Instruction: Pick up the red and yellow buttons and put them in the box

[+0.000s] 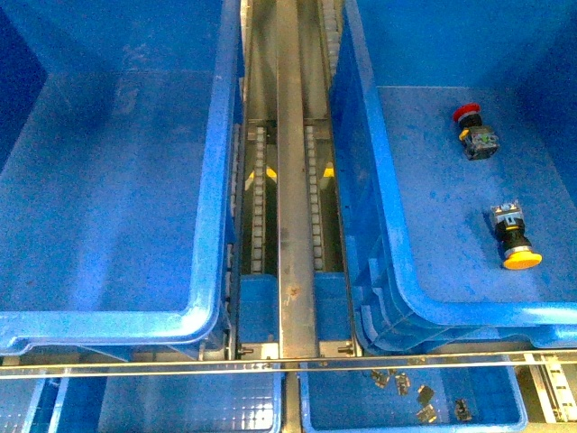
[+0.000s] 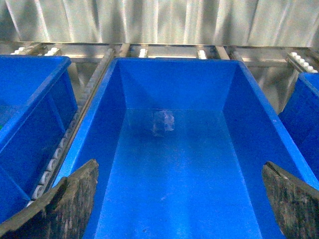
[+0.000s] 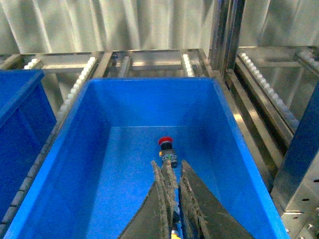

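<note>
A steel roller frame (image 1: 296, 225) backed by a corrugated metal wall (image 2: 149, 20) carries everything here; no desk is in view. The red button (image 1: 474, 129) lies on its side on the floor of the right box (image 1: 406, 271), just beyond the tips of the right pincer (image 3: 172, 167), which hangs above that box. The pincer's two fingers are pressed almost together with only a thin slit between them and nothing visibly gripped. The yellow button (image 1: 514, 236) lies on the same floor, apart from the red one. In the wrist view it is mostly hidden beneath this pincer, with only a sliver of yellow showing low between the fingers. The left pincer (image 2: 179, 165) is spread wide over the left box (image 1: 212, 180), whose floor below it holds no button, only a pale scuffed patch (image 2: 163, 122). Nearer the robot, shallow trays (image 1: 505, 419) hold a few small metal bits (image 1: 424, 397). Both buttons seem either already delivered to the right box or waiting there for transfer to the empty one; I cannot tell which. If transfer is meant, the right pincer would need to spread, drop over one button's body and close across it. Lying on its side, a button may roll off. No brand, label or writing can be read anywhere.
</note>
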